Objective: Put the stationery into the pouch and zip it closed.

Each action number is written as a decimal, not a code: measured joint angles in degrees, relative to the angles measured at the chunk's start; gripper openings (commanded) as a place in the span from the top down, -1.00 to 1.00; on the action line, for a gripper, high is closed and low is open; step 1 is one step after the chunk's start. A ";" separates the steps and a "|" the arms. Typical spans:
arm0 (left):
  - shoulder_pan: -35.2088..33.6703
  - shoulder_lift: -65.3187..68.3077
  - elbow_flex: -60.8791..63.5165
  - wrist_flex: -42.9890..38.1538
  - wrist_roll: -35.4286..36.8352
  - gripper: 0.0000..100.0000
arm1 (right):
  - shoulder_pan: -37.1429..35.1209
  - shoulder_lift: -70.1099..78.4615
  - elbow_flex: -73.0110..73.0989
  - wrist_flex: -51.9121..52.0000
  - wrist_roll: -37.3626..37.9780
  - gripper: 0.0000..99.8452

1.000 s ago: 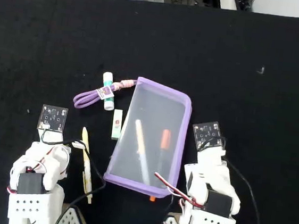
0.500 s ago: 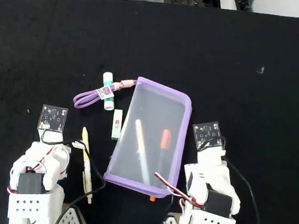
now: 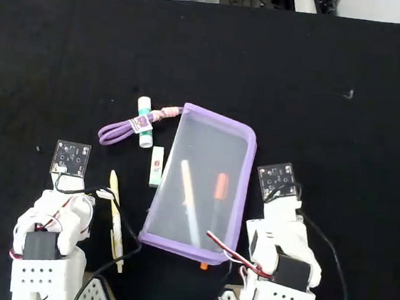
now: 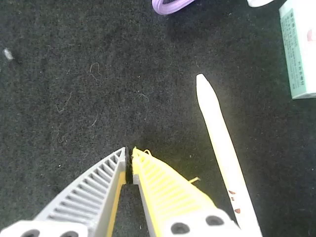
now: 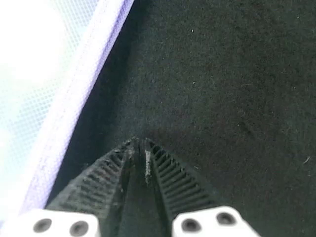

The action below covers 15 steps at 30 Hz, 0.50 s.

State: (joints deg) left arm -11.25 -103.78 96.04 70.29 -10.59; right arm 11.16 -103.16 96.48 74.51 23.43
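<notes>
Table: black cloth [image 3: 344,136] covers it. The two arm bases stand at its near edge, and a pale strip of the room shows past its far edge.
Pouch: the purple-edged mesh pouch [image 3: 200,182] lies between the arms, slightly tilted. Its near short end is close to the near edge and its far end is about mid-table.
Inside pouch: a white pen [image 3: 189,202] and an orange-capped marker [image 3: 220,194] lie lengthwise.
Outside pouch: on its left side are a glue stick [image 3: 143,131] crossed by a purple strap [image 3: 119,131], a green-and-white eraser [image 3: 156,166] just beside the pouch edge, and a cream pen [image 3: 115,220] near the left arm [image 3: 52,227].
Left claw: the left gripper [image 4: 129,150] has its tips pressed together on nothing, over cloth. The cream pen [image 4: 222,143] is just beside it, apart from it.
Right claw: the right gripper [image 5: 139,143] is closed and empty, over cloth just beside the pouch's purple edge [image 5: 74,98].
Right arm: the right arm [image 3: 282,252] stands by the pouch's near right corner, and its red wire lies over that corner.
Room: broad black cloth stretches from the pouch's far end to the far edge, and from the right arm to the right edge.
</notes>
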 measured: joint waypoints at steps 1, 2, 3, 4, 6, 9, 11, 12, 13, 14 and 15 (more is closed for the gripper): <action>0.00 0.00 0.00 0.00 0.00 0.94 | -0.35 0.00 0.00 0.00 0.00 0.98; 0.00 0.00 0.00 0.00 0.00 0.94 | -0.79 0.00 0.00 0.00 0.00 0.98; 0.00 0.00 0.00 0.00 0.00 0.94 | -1.23 0.00 0.00 0.00 0.00 0.98; 0.00 0.00 0.00 0.00 0.00 0.94 | -1.93 0.00 0.00 0.00 0.00 0.98; 0.00 0.00 0.00 0.00 0.00 0.94 | -2.46 0.00 0.00 0.00 0.00 0.98; 0.00 0.00 0.00 0.00 0.00 0.94 | -2.99 0.00 0.00 -0.53 0.00 0.95; 0.00 0.00 0.00 0.00 0.00 0.94 | -3.34 0.00 0.00 -3.43 0.70 0.87; 0.00 0.00 0.00 0.00 0.00 0.94 | -3.34 0.00 0.00 -5.01 2.46 0.83; 0.00 0.00 0.00 0.00 0.00 0.94 | -3.34 0.00 0.00 -6.33 4.66 0.79; 0.00 0.00 0.00 0.00 0.00 0.94 | -3.34 0.00 0.00 -7.12 7.21 0.76; 0.00 0.00 0.00 0.00 0.00 0.94 | -3.34 0.00 -0.18 -7.56 9.14 0.73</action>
State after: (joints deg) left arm -11.25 -103.78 96.04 70.29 -10.59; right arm 7.82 -103.16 96.31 66.95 32.57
